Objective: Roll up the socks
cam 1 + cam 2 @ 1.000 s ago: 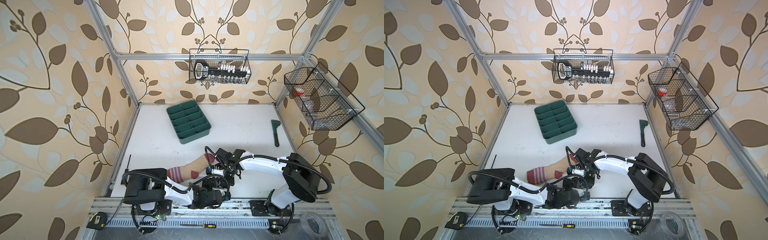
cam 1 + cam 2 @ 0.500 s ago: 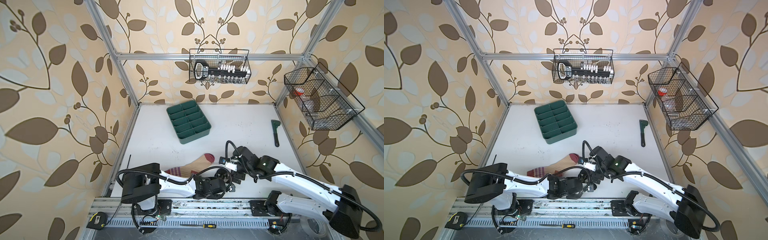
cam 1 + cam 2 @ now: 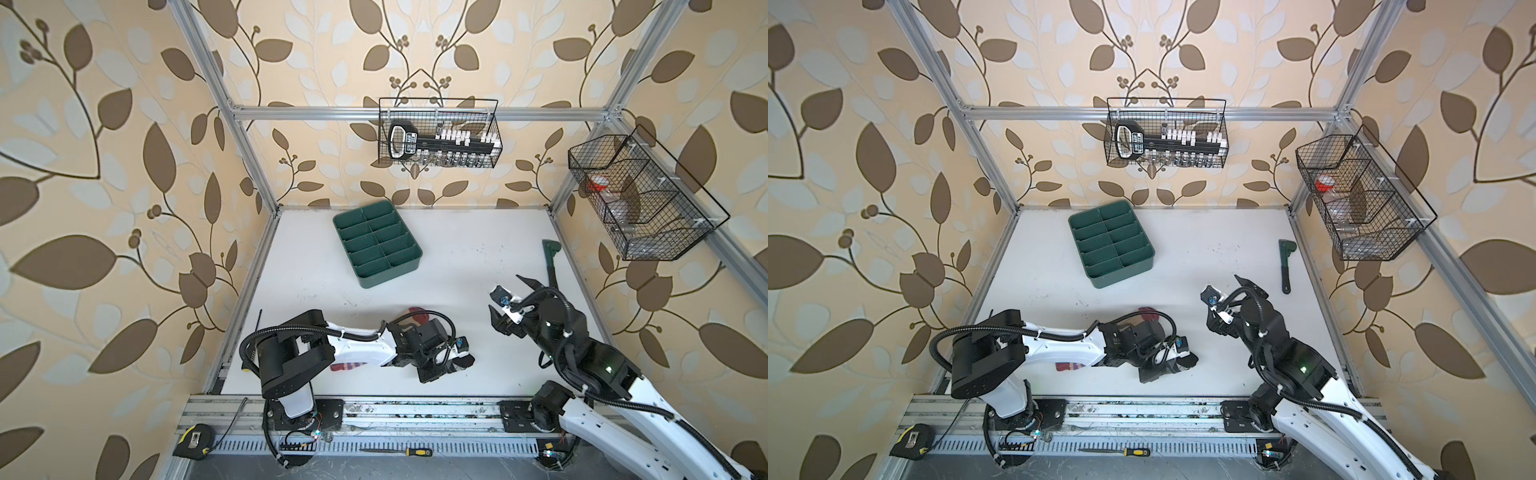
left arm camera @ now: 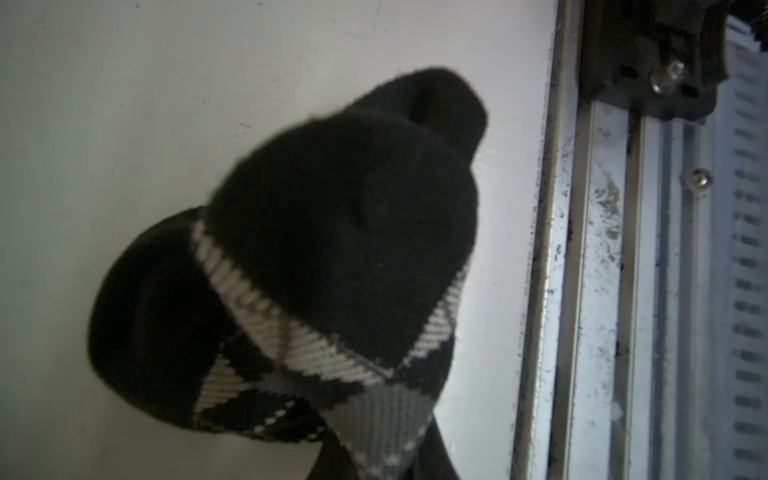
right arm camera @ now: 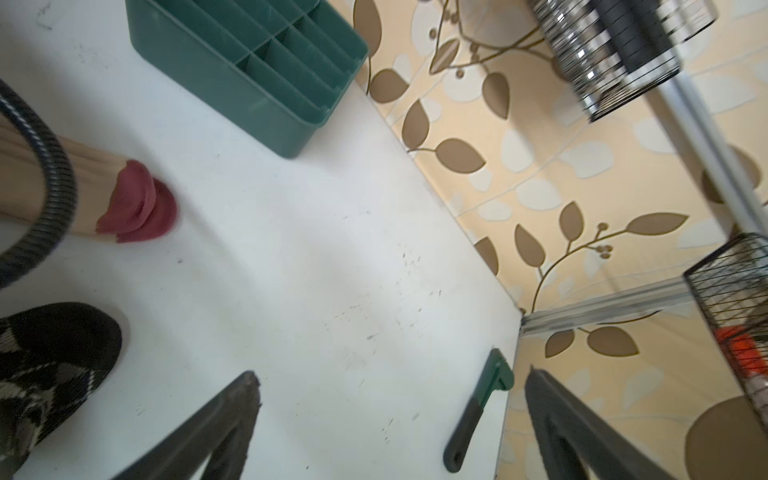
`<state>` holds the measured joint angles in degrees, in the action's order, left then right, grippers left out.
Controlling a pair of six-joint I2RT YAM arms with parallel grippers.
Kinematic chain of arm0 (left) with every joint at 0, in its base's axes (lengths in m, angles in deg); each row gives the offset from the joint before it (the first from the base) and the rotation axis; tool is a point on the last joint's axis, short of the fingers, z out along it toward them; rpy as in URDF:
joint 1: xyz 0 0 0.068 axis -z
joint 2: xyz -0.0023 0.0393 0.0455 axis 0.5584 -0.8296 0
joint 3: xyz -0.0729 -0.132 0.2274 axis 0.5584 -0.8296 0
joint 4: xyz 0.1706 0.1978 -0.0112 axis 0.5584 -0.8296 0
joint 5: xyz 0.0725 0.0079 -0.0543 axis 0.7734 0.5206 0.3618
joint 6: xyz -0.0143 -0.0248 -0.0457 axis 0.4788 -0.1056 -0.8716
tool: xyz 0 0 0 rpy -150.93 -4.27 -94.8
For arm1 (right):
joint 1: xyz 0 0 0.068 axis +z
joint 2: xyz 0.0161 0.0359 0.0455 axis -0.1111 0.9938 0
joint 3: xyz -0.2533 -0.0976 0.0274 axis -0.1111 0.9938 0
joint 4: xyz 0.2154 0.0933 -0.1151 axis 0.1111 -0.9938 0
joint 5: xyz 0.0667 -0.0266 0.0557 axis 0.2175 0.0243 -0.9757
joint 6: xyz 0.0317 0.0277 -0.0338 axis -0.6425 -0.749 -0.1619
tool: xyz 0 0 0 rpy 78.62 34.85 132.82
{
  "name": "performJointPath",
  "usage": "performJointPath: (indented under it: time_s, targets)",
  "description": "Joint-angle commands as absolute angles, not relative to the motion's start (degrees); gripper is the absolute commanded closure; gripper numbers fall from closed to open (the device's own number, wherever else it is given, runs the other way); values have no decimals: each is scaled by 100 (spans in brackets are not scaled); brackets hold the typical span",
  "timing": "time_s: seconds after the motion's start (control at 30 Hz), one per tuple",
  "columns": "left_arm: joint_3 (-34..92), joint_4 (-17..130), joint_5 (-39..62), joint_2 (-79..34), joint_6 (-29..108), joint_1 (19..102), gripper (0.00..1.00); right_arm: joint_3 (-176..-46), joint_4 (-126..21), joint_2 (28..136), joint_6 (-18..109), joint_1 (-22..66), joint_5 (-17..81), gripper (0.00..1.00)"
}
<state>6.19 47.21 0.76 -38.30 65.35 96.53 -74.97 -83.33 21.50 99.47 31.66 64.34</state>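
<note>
The black argyle sock [image 4: 340, 232] bulges in front of my left gripper [image 4: 386, 465], which is shut on its grey-diamond part; its dark toe shows past the wrist in both top views [image 3: 462, 362] [image 3: 1185, 360]. The beige sock lies under the left arm, with its maroon toe [image 3: 417, 316] [image 5: 137, 208] and its striped cuff [image 3: 349, 366] sticking out on either side. My right gripper [image 3: 509, 301] [image 5: 390, 376] hangs open above the table to the right of both socks, holding nothing.
A green divided tray [image 3: 376, 243] stands at the back of the table. A green-handled tool [image 3: 550, 262] lies by the right wall. The metal front rail [image 4: 582, 291] runs close beside the black sock. Wire baskets [image 3: 438, 133] hang on the walls.
My right gripper has opened and drawn back to the right, away from the socks. The left gripper has shifted a little right, still shut on the black sock.
</note>
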Motion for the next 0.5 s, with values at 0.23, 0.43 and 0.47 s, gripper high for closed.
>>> performJointPath:
  time_s: [0.23, 0.43, 0.47]
  targets:
    - [973, 3099, -2167, -4979, 5951, 8714, 100, -7229, -10006, 1801, 12390, 3565, 4926, 3]
    - [868, 3417, -2790, -5302, 5530, 8235, 99, -6903, -9780, 2365, 12168, 5295, 5845, 6]
    - [911, 3393, -2807, -5367, 5517, 8211, 99, -6773, -9663, 2481, 12127, 5698, 6114, 6]
